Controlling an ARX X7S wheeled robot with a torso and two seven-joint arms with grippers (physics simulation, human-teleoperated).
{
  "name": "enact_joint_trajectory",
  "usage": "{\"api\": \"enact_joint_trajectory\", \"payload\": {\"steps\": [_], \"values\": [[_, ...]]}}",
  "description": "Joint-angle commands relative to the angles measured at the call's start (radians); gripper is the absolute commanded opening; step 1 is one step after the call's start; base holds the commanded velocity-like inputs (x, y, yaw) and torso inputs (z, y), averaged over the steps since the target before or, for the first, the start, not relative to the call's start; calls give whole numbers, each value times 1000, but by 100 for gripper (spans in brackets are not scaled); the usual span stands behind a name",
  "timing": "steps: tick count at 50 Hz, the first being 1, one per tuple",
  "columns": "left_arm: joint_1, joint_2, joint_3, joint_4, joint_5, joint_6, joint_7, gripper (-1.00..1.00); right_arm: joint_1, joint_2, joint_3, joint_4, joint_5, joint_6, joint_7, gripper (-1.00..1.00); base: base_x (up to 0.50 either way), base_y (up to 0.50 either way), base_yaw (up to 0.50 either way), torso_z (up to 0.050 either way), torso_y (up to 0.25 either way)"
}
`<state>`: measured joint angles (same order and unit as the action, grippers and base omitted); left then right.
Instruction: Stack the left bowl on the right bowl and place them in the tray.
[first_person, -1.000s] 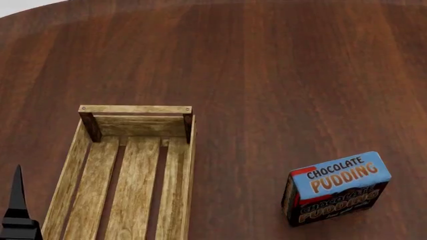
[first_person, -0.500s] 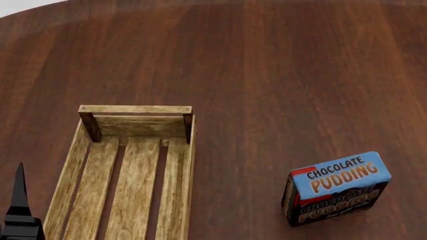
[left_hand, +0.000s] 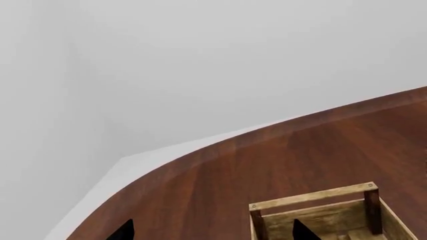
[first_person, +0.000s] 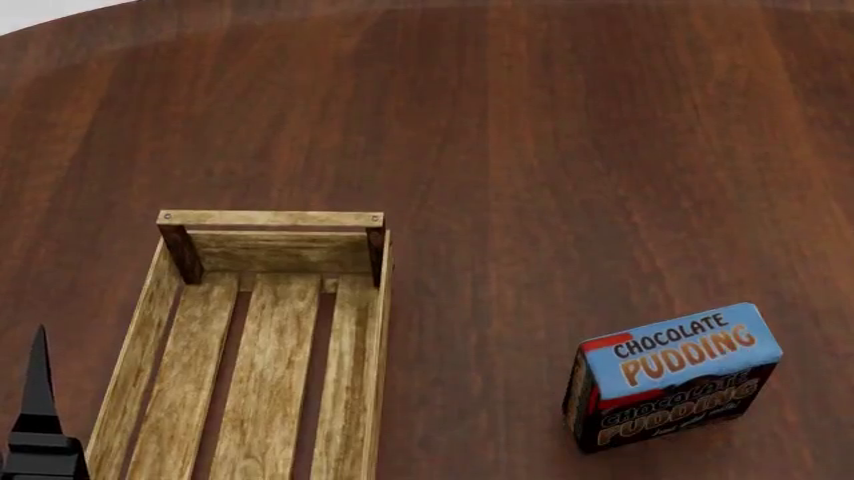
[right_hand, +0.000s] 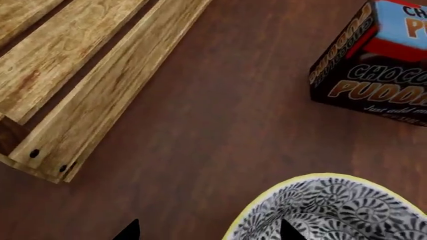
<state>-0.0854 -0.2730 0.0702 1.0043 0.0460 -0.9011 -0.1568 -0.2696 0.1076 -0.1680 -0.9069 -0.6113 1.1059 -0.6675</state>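
A bowl (right_hand: 333, 212) with a black-and-white swirl pattern and a yellow rim shows only in the right wrist view. I cannot tell whether it is the left or the right one. My right gripper (right_hand: 208, 232) is open, with one fingertip over the bowl's inside and the other over the table outside the rim. The tray (first_person: 254, 340), a long light-wood crate, lies empty at the head view's lower left. My left gripper (left_hand: 213, 232) is open beside the tray, short of its far end, holding nothing. One of its fingers (first_person: 38, 400) shows left of the tray.
A blue-and-black chocolate pudding box (first_person: 678, 375) stands on the dark wood table (first_person: 561, 150) to the right of the tray. The same pudding box (right_hand: 373, 60) sits close beyond the bowl. The table's curved far edge (left_hand: 200, 150) meets a pale background.
The left finger rose slightly higher in the head view a second ago and has stayed still since. The tray and the pudding box have not moved.
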Motion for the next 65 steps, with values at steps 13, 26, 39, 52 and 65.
{"api": "enact_joint_trajectory", "payload": {"steps": [13, 26, 39, 52, 65], "values": [[5, -5, 1, 8, -3, -2, -6, 100, -30, 1, 78, 63, 76, -51, 35, 100, 0, 0, 0, 0, 0], [6, -7, 0, 10, -6, -1, -9, 100, -33, -1, 103, 102, 110, -67, 54, 100, 0, 0, 0, 0, 0], [10, -9, -4, 11, -10, 6, -12, 100, -37, 7, 102, 121, 128, -65, 62, 100, 0, 0, 0, 0, 0], [3, -12, 4, 12, -11, 1, -15, 100, -39, 15, 95, 133, 141, -62, 68, 100, 0, 0, 0, 0, 0], [-9, -13, 6, 18, -15, -11, -15, 100, -33, 25, 75, 78, 128, -31, 71, -100, 0, 0, 0, 0, 0]]}}
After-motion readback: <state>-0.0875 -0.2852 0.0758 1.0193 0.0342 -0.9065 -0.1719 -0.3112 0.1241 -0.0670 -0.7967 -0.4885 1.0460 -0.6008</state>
